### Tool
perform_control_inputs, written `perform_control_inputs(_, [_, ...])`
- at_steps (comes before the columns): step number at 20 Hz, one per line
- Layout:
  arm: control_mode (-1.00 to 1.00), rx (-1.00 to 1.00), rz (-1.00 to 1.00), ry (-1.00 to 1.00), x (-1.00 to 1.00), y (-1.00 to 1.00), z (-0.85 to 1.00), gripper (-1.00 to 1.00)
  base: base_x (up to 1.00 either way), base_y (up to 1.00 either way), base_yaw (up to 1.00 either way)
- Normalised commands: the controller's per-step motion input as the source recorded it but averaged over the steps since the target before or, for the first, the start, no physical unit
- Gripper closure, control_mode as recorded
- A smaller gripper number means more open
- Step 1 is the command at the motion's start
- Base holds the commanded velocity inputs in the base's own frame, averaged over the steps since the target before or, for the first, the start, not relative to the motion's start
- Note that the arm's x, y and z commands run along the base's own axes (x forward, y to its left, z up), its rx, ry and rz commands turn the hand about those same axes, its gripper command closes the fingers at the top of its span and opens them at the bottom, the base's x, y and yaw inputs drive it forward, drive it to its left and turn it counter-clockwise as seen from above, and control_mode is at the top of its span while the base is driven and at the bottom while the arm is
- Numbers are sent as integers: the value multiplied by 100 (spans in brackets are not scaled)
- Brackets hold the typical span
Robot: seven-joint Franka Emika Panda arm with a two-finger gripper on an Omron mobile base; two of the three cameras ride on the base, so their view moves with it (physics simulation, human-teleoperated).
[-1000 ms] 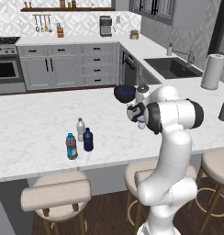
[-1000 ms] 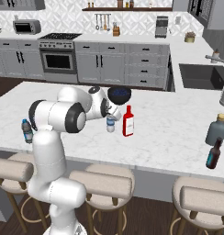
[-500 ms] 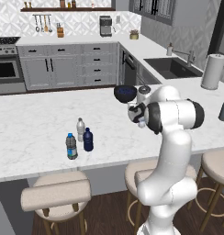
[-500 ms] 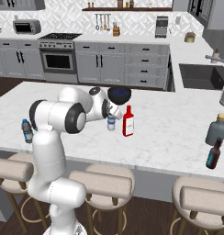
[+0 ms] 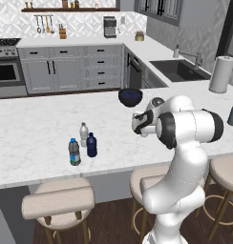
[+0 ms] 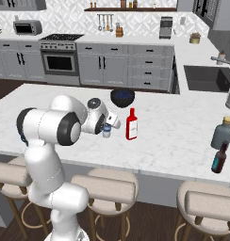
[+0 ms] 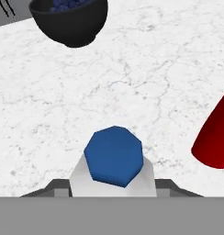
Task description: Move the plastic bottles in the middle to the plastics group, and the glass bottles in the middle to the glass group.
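Clamping the small bottle [image 6: 106, 131] just left of the red bottle [image 6: 131, 124], the end effector [image 6: 107, 126] hides its label; hand view reveals a blue cap

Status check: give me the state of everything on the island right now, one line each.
Gripper: jaws shut on the blue-capped bottle.
Blue-capped bottle: upright, capped, gripped.
Red bottle: upright on counter.
Dark bowl: upright.
Plastics group: three bottles standing, capped.
Glass group: two bottles standing.
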Motion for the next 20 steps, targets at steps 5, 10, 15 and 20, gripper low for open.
perform_control_inputs(5, [-100,0,18,0,-46,-9,37,100,0,0,0])
perform_control_inputs(10, [-100,1,29,-1,-48,-4,26,100,0,0,0])
perform_control_inputs(15, [-100,2,60,-6,-37,34,13,100,0,0,0])
perform_control_inputs(20, [-100,0,62,-2,-35,46,8,100,0,0,0])
